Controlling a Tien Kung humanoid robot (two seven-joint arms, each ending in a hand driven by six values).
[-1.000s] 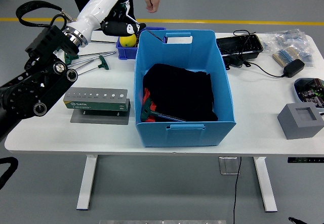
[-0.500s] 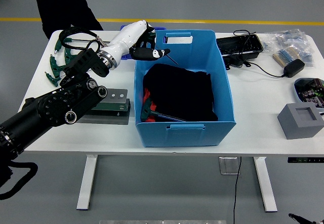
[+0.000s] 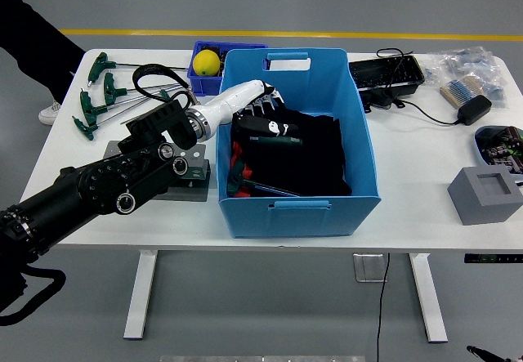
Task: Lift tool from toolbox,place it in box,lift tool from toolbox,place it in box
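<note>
The big blue box (image 3: 359, 145) stands mid-table with a black cloth (image 3: 315, 154) inside. My left hand (image 3: 268, 121) is lowered into the box's left half, over the cloth. A green T-handle tool (image 3: 278, 140) lies level right beneath the hand, against the cloth; whether the hand grips it is hidden. Another green-handled tool (image 3: 242, 182) rests lower down in the box. Several more green T-handle tools (image 3: 96, 92) lie on the table at the far left. The grey tool rack (image 3: 194, 164) is mostly hidden behind my forearm.
A small blue bin with a yellow object (image 3: 206, 61) sits behind the box's left corner. To the right are a black tray (image 3: 386, 73), a power adapter (image 3: 472, 109) with cable, and a grey block (image 3: 485, 192). A person in dark clothes (image 3: 29, 35) stands at the top left.
My left arm swung right and down, carrying the tool from above the small bin into the box. The person moved away to the left.
</note>
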